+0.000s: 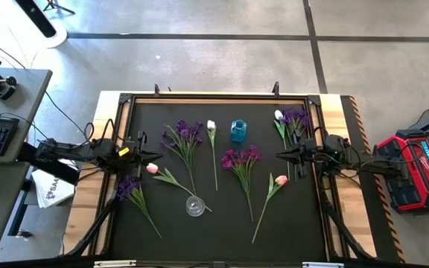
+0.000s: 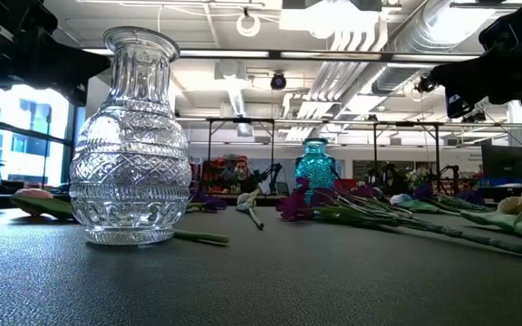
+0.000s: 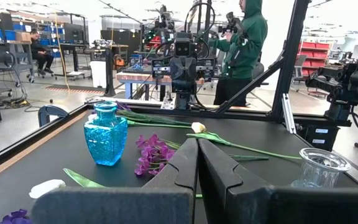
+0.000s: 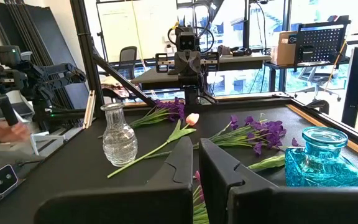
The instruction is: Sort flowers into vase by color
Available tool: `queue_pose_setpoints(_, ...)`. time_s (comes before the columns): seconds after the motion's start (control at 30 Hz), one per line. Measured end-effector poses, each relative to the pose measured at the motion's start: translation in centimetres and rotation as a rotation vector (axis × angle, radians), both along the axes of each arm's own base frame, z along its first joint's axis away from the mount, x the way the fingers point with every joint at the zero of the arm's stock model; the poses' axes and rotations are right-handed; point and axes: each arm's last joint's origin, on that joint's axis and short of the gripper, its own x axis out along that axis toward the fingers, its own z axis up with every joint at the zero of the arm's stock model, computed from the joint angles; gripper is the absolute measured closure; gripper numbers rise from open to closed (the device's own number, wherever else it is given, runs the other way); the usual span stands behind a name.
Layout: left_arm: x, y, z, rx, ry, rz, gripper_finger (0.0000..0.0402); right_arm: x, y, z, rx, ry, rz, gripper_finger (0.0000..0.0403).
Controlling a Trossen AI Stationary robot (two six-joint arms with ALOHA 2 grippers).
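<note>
Beyond the table, person in both wrist views, both grippers closed, empty, flowers lying flat.

Dark jointed arms, black cables

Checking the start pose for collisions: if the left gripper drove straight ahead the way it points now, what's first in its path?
Left gripper, shut, points across the mat toward the right arm. Hovering level, it probably passes above the flat-lying flowers; the nearest below its line is the pink tulip. Likely first contact is the right gripper opposite; heights are unclear.
</note>
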Motion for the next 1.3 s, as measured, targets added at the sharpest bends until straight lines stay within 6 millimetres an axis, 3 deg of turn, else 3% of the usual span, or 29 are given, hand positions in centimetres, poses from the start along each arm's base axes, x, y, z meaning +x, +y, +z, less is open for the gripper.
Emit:
queue_pose_setpoints(0.57,0.0,0.0,0.0,0.0,0.0,0.0,0.0401,0.0,0.0,0.0,0.002,0.0,-0.005,0.0402)
queue_pose_setpoints(0.77,0.0,0.0,0.1,0.023,-0.013,0.007,0.0401,0.0,-0.3,0.4,0.358,-0.04,-0.071,0.0402)
queue_pose_setpoints(0.93,-0.1,0.1,0.7,-0.009,-0.075,0.016,0.0401,-0.1,-0.4,0.7,0.456,-0.08,-0.104,0.0402)
queue_pose_setpoints(1.1,-0.1,0.0,0.9,-0.076,-0.098,0.006,0.0402,-0.2,-0.3,1.6,0.384,-0.165,-0.082,0.0402)
queue_pose_setpoints(1.3,-0.1,0.0,1.0,-0.031,-0.105,-0.004,0.0402,-0.1,-0.5,1.6,0.224,-0.175,-0.144,0.0392)
